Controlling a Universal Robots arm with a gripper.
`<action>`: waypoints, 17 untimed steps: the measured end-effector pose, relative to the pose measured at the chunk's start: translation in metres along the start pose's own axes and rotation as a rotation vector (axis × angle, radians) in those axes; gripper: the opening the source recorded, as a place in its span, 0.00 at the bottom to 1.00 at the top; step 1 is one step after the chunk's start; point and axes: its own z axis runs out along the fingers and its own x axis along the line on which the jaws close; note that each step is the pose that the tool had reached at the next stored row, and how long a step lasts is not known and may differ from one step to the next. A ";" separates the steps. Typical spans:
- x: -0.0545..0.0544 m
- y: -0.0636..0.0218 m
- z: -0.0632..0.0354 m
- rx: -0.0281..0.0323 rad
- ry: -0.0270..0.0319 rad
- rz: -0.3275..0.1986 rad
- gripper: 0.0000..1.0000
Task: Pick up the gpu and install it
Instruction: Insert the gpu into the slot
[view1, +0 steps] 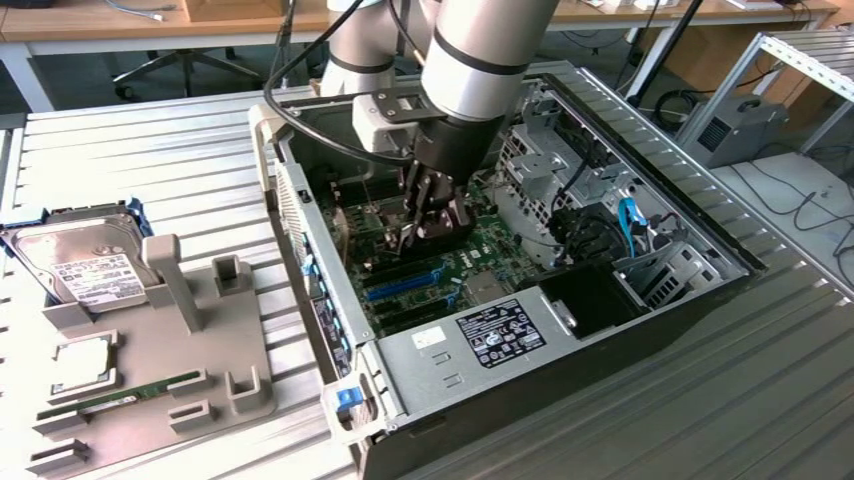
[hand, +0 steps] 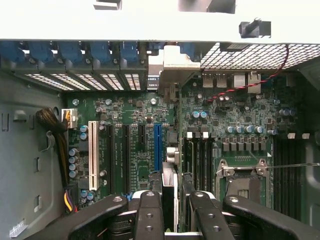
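Note:
My gripper (view1: 427, 232) reaches down into the open computer case (view1: 694, 290), just above the motherboard (view1: 487, 265). In the wrist view the gripper (hand: 172, 215) is shut on the gpu (hand: 170, 172), a thin card seen edge-on between the two black fingers (hand: 149, 212). Its silvery bracket (hand: 174, 64) reaches the case's rear slot openings. The card hangs close beside the blue expansion slot (hand: 158, 140), on the processor-socket side of it. I cannot tell whether the card's lower edge touches a slot. In the exterior view the gpu (view1: 449, 222) is a dark piece by the fingers.
A grey holder (view1: 174, 340) on the exterior view's left carries a hard drive (view1: 87, 268), a processor (view1: 80, 365) and a green RAM stick (view1: 123, 394). Inside the case are the power supply (view1: 491, 335), drive cages (view1: 541, 150) and cables (view1: 627, 225). The table is ribbed metal.

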 end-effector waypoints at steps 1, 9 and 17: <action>0.000 0.0000 0.0002 0.0001 0.0003 0.000 0.26; 0.000 -0.0001 0.0017 0.0003 0.0045 0.001 0.26; 0.000 -0.0002 0.0021 0.0004 0.0298 0.003 0.26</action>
